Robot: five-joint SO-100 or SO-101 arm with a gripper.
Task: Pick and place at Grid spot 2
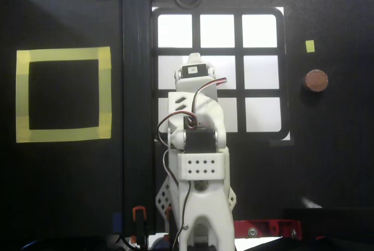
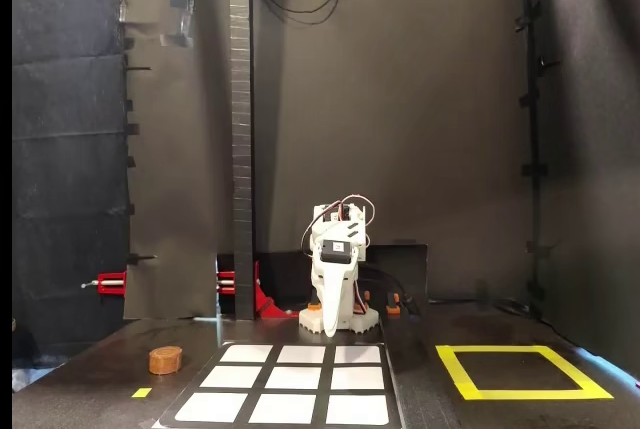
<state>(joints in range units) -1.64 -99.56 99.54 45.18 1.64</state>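
Note:
A small brown round disc (image 1: 315, 80) lies on the black table to the right of the grid in the overhead view, and to its left (image 2: 166, 359) in the fixed view. Grid spot 2 (image 1: 217, 31) is the bare white middle cell of the top row, which is the nearest row (image 2: 284, 409) in the fixed view. My white arm is folded over the grid's lower left cells. Its gripper (image 2: 324, 327) hangs pointing down in front of the base, fingers together and empty. From overhead, only the gripper's (image 1: 194, 66) top shows. It is far from the disc.
A yellow-tape square (image 1: 63, 55) lies left of the grid from overhead, and on the right (image 2: 455, 369) in the fixed view. A black strip lies between it and the grid. A small yellow tag (image 1: 310, 45) sits near the disc. Red clamps (image 2: 235, 287) flank the base.

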